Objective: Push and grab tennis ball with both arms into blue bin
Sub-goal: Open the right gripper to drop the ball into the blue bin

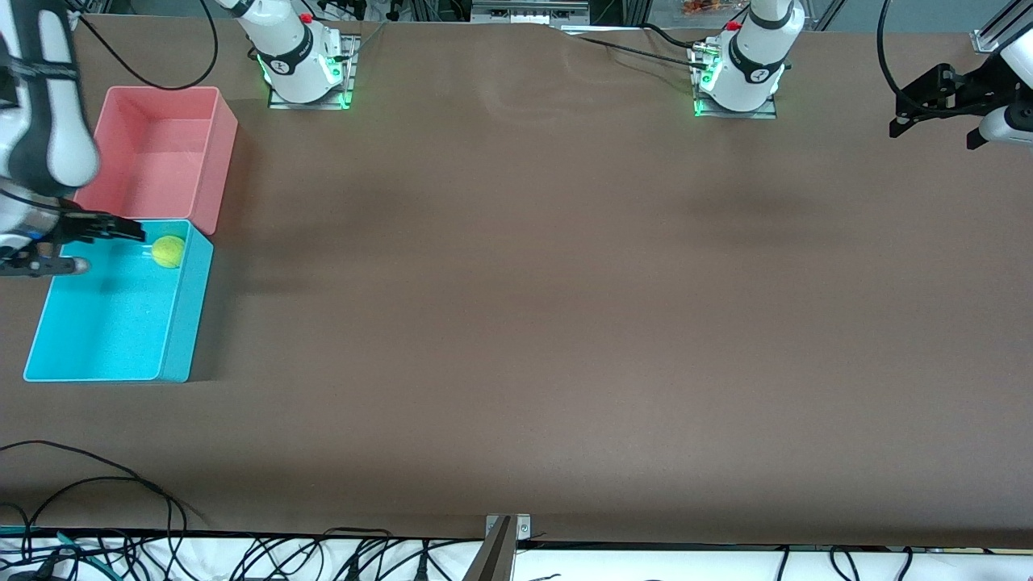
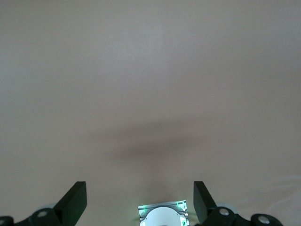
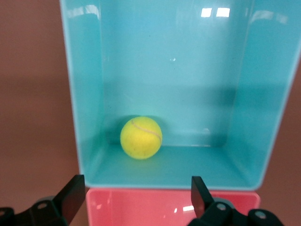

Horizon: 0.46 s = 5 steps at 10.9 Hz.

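The yellow-green tennis ball (image 1: 168, 251) lies inside the blue bin (image 1: 187, 323), in the corner next to the pink bin. In the right wrist view the ball (image 3: 141, 137) rests on the bin floor against the wall of the blue bin (image 3: 84, 94). My right gripper (image 1: 113, 250) hangs open over the blue bin's end by the pink bin, with nothing between its fingers (image 3: 137, 188). My left gripper (image 1: 933, 135) waits raised at the left arm's end of the table, open and empty (image 2: 140, 193), over bare brown table.
A pink bin (image 1: 222, 153) of the same size stands against the blue bin, farther from the front camera, and shows empty (image 3: 169, 207). The two arm bases (image 1: 305, 73) (image 1: 738, 77) stand along the table's back edge. Cables lie along the front edge.
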Each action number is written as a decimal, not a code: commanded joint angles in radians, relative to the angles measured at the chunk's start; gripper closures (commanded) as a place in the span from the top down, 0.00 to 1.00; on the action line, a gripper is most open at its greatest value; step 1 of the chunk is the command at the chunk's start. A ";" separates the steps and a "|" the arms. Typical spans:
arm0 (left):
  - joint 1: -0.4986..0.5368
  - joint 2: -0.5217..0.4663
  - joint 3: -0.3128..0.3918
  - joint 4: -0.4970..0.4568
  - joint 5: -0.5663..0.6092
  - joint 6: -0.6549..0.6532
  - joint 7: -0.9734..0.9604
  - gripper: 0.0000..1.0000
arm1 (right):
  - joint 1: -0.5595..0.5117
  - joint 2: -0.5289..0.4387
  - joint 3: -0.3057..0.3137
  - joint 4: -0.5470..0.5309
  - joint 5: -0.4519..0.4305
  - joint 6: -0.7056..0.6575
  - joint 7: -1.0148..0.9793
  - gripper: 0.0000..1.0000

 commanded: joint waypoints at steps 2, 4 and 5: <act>-0.003 0.015 -0.011 0.038 -0.016 -0.022 -0.011 1.00 | -0.002 0.021 0.001 0.333 0.031 -0.399 -0.004 1.00; -0.003 0.013 -0.011 0.038 -0.016 -0.022 -0.009 1.00 | 0.008 0.020 0.018 0.387 0.034 -0.395 -0.006 1.00; -0.003 0.015 -0.012 0.038 -0.016 -0.022 -0.007 1.00 | 0.028 0.017 0.054 0.392 0.035 -0.381 -0.003 1.00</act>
